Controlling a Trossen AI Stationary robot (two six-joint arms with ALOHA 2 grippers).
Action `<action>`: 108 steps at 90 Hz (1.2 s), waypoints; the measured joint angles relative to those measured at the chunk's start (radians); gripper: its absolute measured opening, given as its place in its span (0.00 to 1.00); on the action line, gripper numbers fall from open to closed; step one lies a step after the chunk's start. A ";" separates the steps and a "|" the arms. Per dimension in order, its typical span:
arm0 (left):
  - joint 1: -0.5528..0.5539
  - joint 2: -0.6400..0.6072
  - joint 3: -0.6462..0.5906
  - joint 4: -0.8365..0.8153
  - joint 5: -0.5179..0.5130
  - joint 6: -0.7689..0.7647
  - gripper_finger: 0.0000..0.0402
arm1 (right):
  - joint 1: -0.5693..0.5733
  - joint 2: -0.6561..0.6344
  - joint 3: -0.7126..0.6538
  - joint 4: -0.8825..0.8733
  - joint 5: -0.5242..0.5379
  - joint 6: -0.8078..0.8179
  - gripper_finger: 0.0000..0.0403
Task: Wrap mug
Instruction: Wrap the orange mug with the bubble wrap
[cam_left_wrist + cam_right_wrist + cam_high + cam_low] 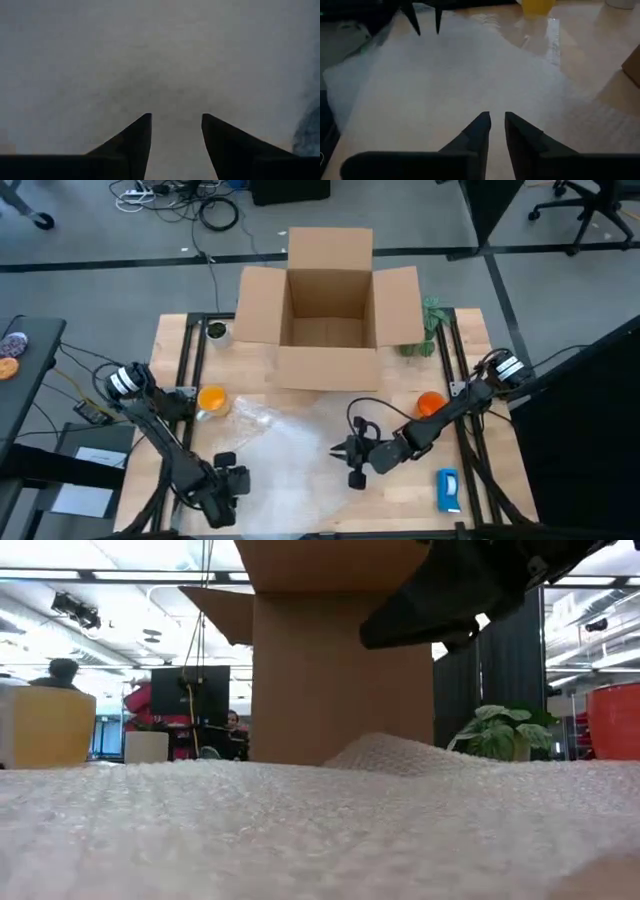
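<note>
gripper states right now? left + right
Left gripper: open, empty, over the bubble wrap.
Right gripper: fingers slightly apart, holding nothing, also above the wrap.

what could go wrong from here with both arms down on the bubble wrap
1. Both mugs, orange and yellow, stand off the bubble wrap, so nothing is placed for wrapping yet.
2. The left pincer and right pincer work the same loose sheet; pulling could bunch it, or drag it into the yellow mug beside its edge.

Mug (430,403) half hidden behind the right arm, left pincer (176,131) view blurred grey — surface unreadable
</note>
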State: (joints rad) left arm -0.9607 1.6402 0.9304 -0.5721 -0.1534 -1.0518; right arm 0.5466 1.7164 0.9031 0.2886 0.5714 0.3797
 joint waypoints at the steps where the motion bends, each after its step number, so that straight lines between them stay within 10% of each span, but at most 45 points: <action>1: 0.001 0.000 -0.004 0.007 0.001 0.001 0.36 | 0.000 0.000 0.000 0.000 0.000 0.001 0.10; 21: 0.021 -0.004 -0.020 -0.056 0.089 0.002 0.05 | -0.003 0.000 0.000 0.002 0.000 0.002 0.10; 41: 0.045 -0.048 0.092 -0.256 0.086 0.052 0.00 | -0.013 0.000 0.000 0.005 0.000 0.013 0.10; 82: 0.071 -0.164 0.287 -0.418 -0.396 0.144 0.00 | -0.013 0.000 0.000 0.049 0.001 0.009 0.11; 108: 0.159 -0.162 0.291 -0.342 -0.727 0.298 0.00 | -0.011 -0.002 0.000 0.384 -0.054 -0.212 0.20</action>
State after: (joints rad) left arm -0.8012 1.4784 1.2217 -0.9138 -0.8803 -0.7536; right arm 0.5354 1.7149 0.9034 0.6723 0.5179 0.1677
